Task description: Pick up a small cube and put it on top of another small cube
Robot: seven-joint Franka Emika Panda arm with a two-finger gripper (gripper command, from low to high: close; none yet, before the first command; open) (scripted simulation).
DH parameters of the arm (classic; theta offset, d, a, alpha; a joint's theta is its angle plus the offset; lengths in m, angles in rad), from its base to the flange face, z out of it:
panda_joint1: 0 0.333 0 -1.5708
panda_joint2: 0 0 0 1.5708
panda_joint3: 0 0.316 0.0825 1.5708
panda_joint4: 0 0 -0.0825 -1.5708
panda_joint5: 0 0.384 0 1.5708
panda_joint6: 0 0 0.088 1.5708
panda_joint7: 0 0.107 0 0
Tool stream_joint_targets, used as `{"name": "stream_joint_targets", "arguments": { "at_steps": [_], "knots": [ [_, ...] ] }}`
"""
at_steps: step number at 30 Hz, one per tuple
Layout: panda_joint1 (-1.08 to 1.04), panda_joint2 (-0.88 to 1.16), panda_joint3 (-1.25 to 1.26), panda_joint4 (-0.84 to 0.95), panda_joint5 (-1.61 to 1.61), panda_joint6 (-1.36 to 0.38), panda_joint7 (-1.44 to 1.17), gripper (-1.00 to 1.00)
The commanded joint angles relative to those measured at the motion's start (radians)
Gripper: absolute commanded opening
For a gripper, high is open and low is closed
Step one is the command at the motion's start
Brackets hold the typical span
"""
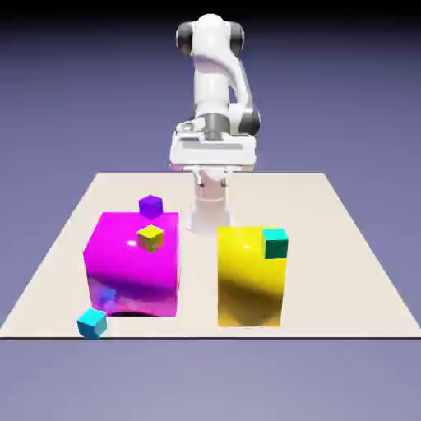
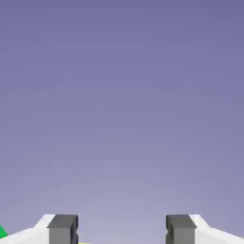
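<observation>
- gripper (image 2: 121, 231): hand view shows the two grey finger tips well apart, only blue-violet backdrop between them, so spread and grasping nothing; in the exterior view the hand sits high near the far table edge, fingers not clear there
- small cube (image 1: 92, 322): light cyan-blue, on the table (image 1: 345, 263) at the near edge, exterior view's left, just in front of the magenta block's lower corner
- magenta block (image 1: 131, 271): big; tiny yellow cube (image 1: 150, 238) at its top face
- purple cube (image 1: 150, 205): small, just behind the magenta block
- yellow block (image 1: 247, 279): big and tall, exterior view's right of magenta, apart from it
- teal cube (image 1: 275, 242): greener, at the yellow block's upper right corner; resting on it or behind it, cannot tell
- no containers visible
</observation>
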Motion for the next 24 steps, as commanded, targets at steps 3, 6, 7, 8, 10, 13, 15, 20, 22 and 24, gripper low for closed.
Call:
{"name": "stream_joint_targets", "arguments": {
  "at_steps": [3, 6, 7, 8, 10, 13, 15, 20, 22, 24],
  "knots": [
    [0.004, 0.109, -0.055, 0.096, 0.040, -0.090, -0.026, 0.00],
    [0.008, 0.217, -0.110, 0.191, 0.079, -0.180, -0.052, 0.00],
    [0.009, 0.254, -0.128, 0.223, 0.093, -0.210, -0.061, 0.00],
    [0.011, 0.290, -0.146, 0.255, 0.106, -0.241, -0.070, 0.00],
    [0.014, 0.362, -0.183, 0.318, 0.132, -0.301, -0.087, 0.00],
    [0.018, 0.471, -0.238, 0.414, 0.172, -0.391, -0.113, 0.00],
    [0.020, 0.544, -0.274, 0.477, 0.198, -0.451, -0.131, 0.00],
    [0.027, 0.725, -0.366, 0.636, 0.265, -0.601, -0.174, 0.00],
    [0.030, 0.797, -0.402, 0.700, 0.291, -0.661, -0.192, 0.00],
    [0.033, 0.870, -0.439, 0.764, 0.318, -0.721, -0.209, 0.00]
  ]
}}
